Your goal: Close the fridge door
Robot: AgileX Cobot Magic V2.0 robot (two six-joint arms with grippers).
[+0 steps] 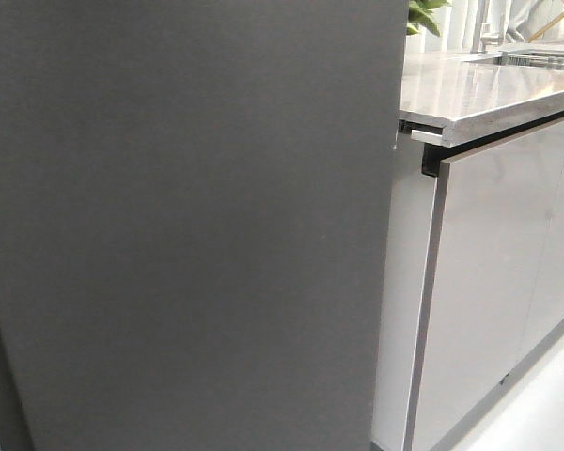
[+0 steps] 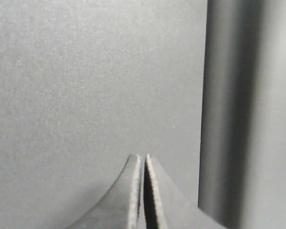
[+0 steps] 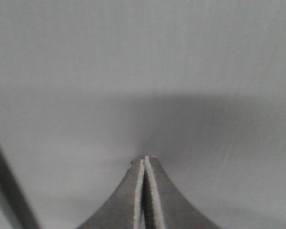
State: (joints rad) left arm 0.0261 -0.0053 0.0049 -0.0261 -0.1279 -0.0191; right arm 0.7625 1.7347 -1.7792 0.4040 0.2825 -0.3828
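The fridge door (image 1: 188,225) is a tall matte dark-grey panel that fills the left two thirds of the front view, very close to the camera. Neither gripper shows in the front view. In the left wrist view my left gripper (image 2: 143,156) is shut and empty, its tips right at the dark-grey door face (image 2: 95,81), near the door's vertical edge (image 2: 203,95). In the right wrist view my right gripper (image 3: 145,159) is shut and empty, its tips against or very near a plain light-grey surface (image 3: 143,71); I cannot tell which panel it is.
To the right of the door stand glossy light-grey cabinet doors (image 1: 508,263) under a pale stone countertop (image 1: 479,89) with a sink at the far right. A green plant (image 1: 423,14) is behind the counter. White floor (image 1: 545,413) shows at the bottom right.
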